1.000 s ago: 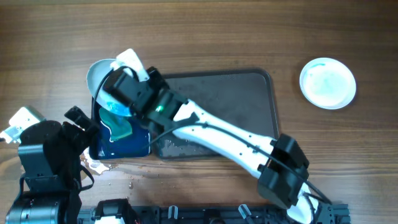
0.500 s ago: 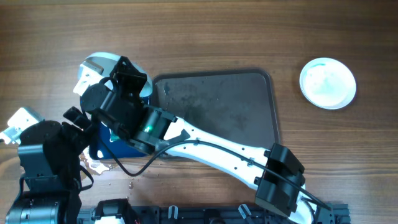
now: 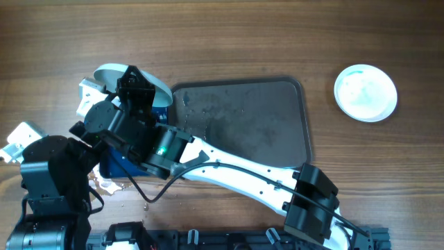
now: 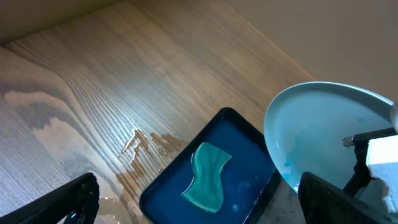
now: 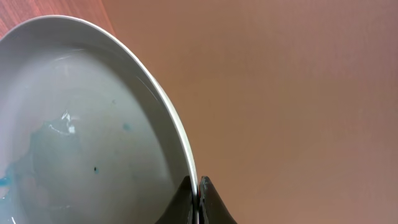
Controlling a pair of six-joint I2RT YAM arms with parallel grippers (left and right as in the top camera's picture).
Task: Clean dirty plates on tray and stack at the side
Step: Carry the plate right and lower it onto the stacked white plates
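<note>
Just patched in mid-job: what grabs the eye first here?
The right pincer pinches a tilted, blue-stained white plate by its rim, near the small blue tray holding a teal sponge at the left. A second plate sits alone on the bare tabletop at far right, with the wet grey tray between.

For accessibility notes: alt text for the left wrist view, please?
A tilted white plate with a pale blue wash overlaps the corner of a dark blue tray holding a teal sponge. Water wets the wooden table beside it; the open left claw frames the bottom.
</note>
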